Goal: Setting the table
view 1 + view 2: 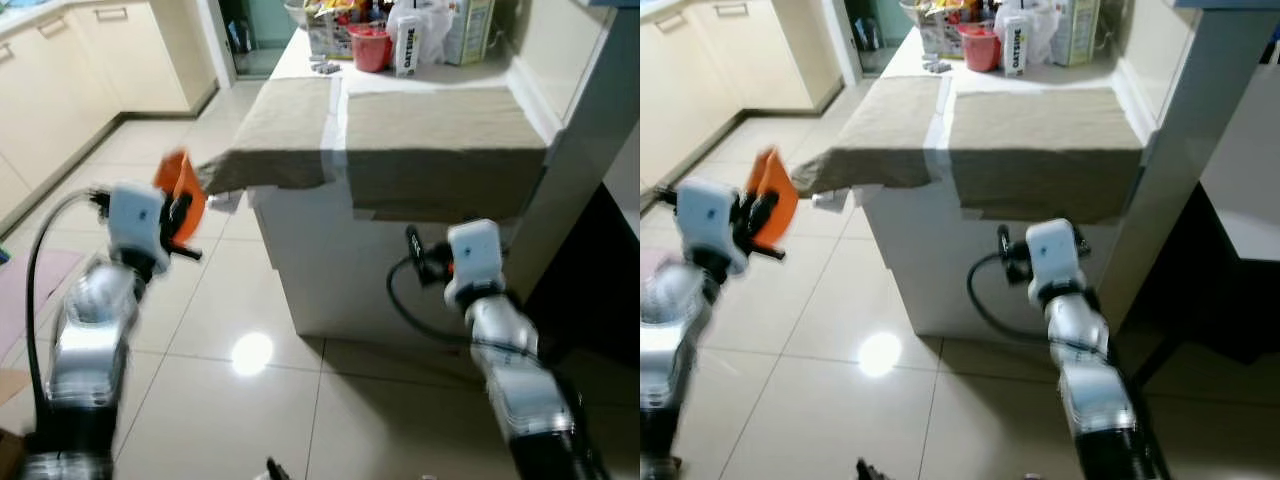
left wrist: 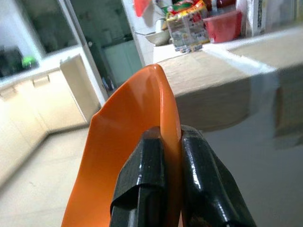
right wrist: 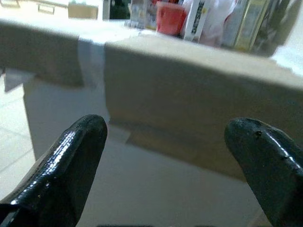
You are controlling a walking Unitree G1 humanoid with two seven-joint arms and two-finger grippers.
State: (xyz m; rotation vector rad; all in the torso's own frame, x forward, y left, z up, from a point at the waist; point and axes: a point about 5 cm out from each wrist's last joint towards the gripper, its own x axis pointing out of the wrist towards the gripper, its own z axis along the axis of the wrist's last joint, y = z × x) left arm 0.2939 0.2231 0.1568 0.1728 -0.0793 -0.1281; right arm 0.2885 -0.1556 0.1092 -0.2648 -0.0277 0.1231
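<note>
white carton with vertical dark lettering, too blurred to read

Two placemats, one orange plate

left gripper raised at left clamping orange plate, right gripper low before white counter, two beige placemats draped over counter edge, red cup at far end

White table ahead of both grippers, two beige placemats side by side on it. Red cup, carton, packages at far end.
</note>
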